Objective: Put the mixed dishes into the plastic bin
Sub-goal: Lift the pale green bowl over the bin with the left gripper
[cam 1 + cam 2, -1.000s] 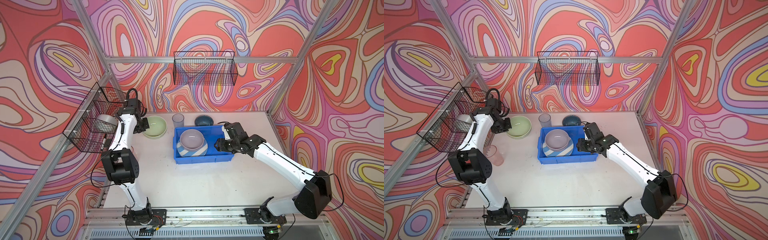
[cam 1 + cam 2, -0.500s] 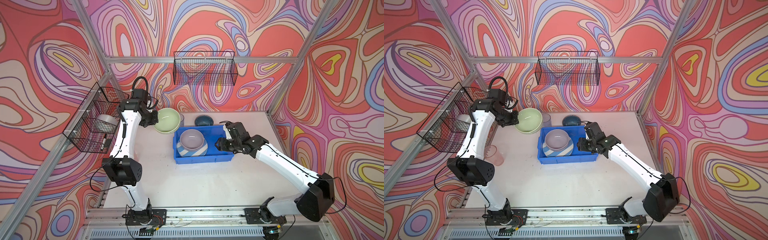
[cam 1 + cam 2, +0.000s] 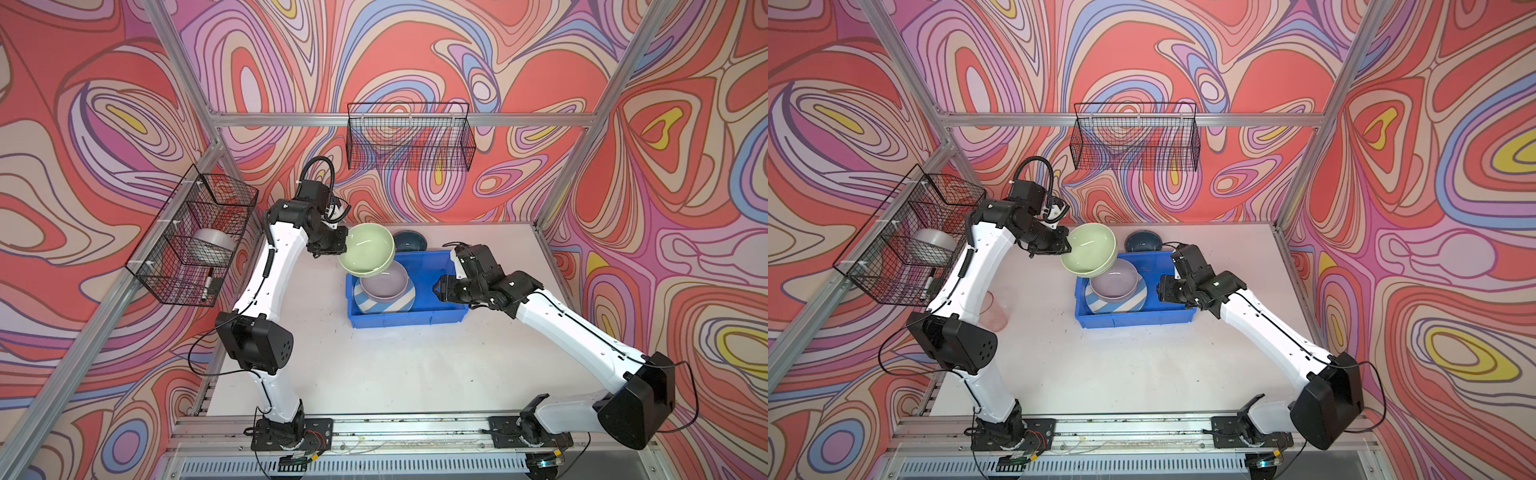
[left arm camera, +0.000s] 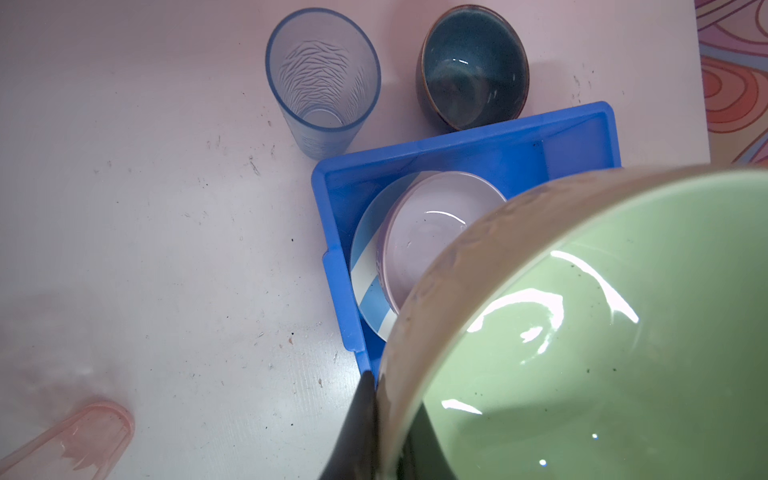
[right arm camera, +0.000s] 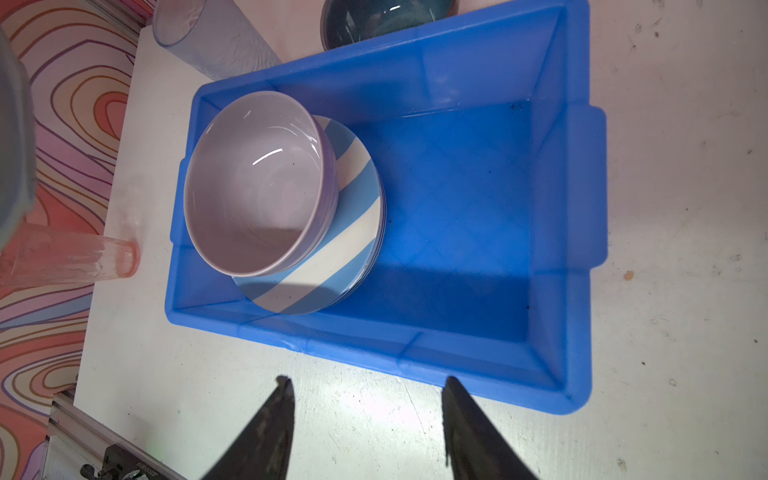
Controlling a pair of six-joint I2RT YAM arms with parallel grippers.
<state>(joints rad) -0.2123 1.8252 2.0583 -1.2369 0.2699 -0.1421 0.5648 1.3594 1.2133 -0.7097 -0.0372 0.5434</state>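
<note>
My left gripper [image 3: 338,245] [image 4: 392,395] is shut on the rim of the pale green bowl [image 3: 365,253] [image 3: 1088,253] [image 4: 602,353], which hangs tilted above the far left corner of the blue plastic bin [image 3: 407,322] [image 5: 561,208]. In the bin a lavender bowl [image 3: 384,284] [image 5: 253,183] sits on a blue-white striped plate [image 3: 1125,305] [image 5: 332,266]. A dark blue bowl [image 3: 409,241] [image 4: 471,66] and a clear bluish tumbler [image 4: 322,79] stand behind the bin. Left of the bin is a pink tumbler [image 3: 992,311] [image 4: 70,440]. My right gripper [image 3: 438,289] [image 5: 365,382] is open and empty over the right part of the bin.
A black wire basket [image 3: 191,241] on the left wall holds a white bowl and a marker. Another wire basket [image 3: 409,141] hangs on the back wall. The left arm arches over the table's left side.
My left gripper has lifted the pale green bowl off the table and carried it right, over the bin's corner. The right arm has barely moved.
</note>
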